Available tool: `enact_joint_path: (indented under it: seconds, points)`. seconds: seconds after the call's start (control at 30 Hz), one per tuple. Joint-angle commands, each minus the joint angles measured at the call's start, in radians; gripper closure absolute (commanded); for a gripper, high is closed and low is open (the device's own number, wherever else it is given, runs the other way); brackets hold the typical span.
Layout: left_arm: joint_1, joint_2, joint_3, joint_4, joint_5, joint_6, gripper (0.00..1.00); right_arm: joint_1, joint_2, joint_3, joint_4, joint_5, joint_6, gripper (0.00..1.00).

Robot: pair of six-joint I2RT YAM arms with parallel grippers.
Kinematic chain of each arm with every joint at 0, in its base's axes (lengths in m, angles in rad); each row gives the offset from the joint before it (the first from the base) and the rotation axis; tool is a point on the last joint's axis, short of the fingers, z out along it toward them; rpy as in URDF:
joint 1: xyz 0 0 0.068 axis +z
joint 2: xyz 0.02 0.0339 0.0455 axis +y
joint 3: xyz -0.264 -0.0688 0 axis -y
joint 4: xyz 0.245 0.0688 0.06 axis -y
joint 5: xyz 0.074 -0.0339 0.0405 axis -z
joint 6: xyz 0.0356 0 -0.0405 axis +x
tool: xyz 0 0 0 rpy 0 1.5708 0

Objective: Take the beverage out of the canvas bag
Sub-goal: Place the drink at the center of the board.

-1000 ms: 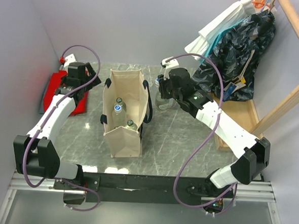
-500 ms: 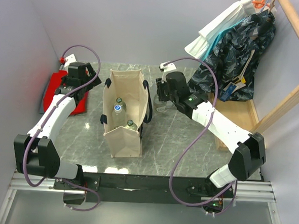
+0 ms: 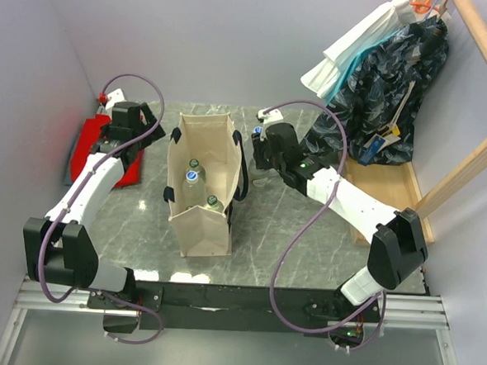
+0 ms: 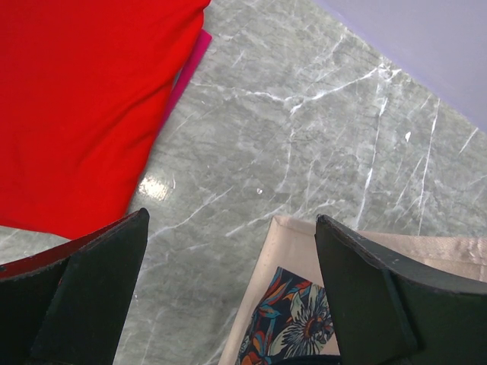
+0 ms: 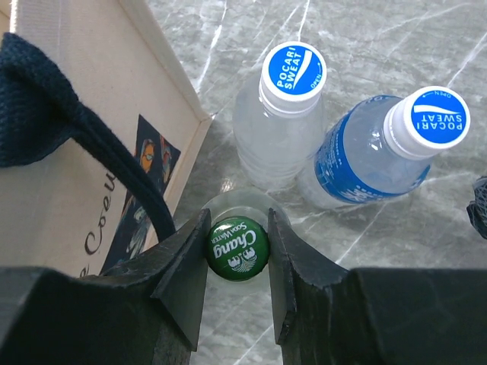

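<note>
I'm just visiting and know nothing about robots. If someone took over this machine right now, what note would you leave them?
Left hand: open and empty, over the table between the red cloth and a corner of the canvas bag.
Right hand: shut on the green-capped bottle, outside the bag, beside two Pocari Sweat bottles standing on the table.
Done: three bottles are out of the bag.
Left: set down and release the green-capped bottle; three more bottles show inside the bag.
</note>
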Motion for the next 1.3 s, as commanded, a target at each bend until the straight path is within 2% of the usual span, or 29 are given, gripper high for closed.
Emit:
enact_joint_path:
  seconds: [0.0,0.77,1.27]
  points:
    - [0.003,0.006,0.022,0.022,-0.002,0.004,0.04,-0.009,-0.013,0.021,0.198,0.037,0.009,1.00]
    - [0.003,0.023,0.024,0.016,-0.016,0.007,0.04,-0.006,0.053,-0.023,0.281,0.058,0.015,1.00]
    - [0.003,0.027,0.022,0.011,-0.015,0.010,0.04,-0.005,0.087,-0.013,0.269,0.066,0.018,1.00]
